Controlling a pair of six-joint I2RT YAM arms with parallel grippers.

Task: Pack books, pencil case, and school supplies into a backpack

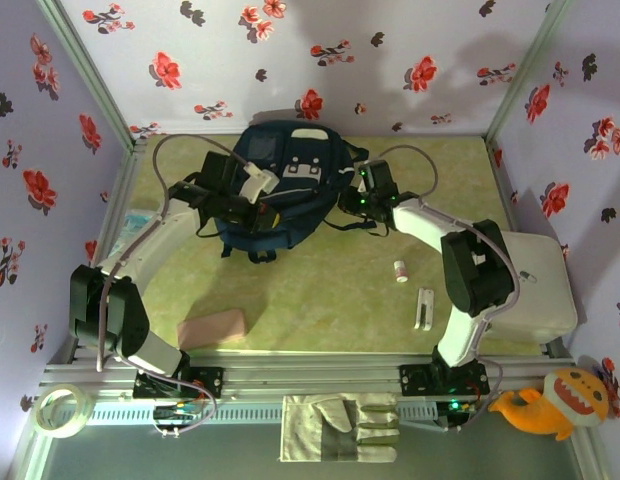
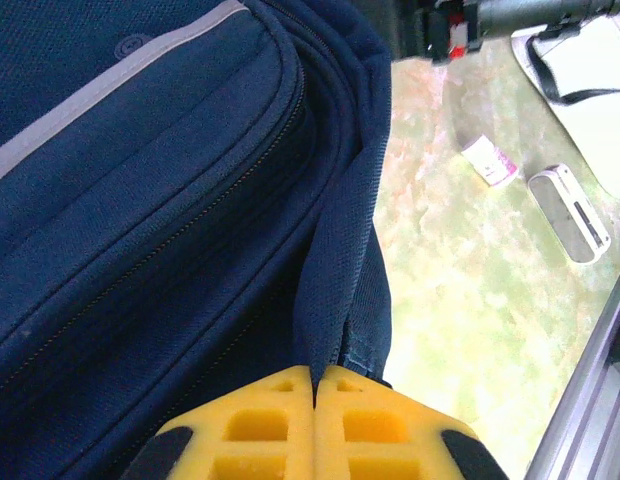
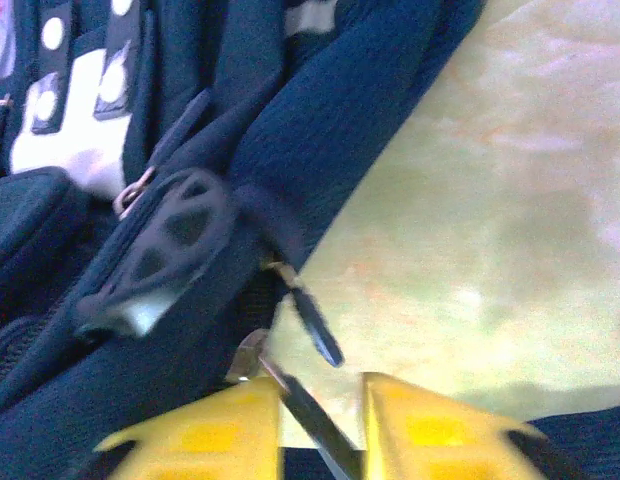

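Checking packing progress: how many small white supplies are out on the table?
2: white tube on the table right of the backpack; white bar just nearer the arm bases. More may be hidden in the backpack.

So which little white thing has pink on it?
The tiny white tube, nearer the backpack; the longer white bar beside it has none.

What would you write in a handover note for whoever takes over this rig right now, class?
Left claw: shut on a fold of the backpack.
Right claw: open, a zipper pull between its fingers.
Pencil case, white tube and white bar lie on the table, outside the backpack.
Done: bag held. Left: unzip it, pack those three.
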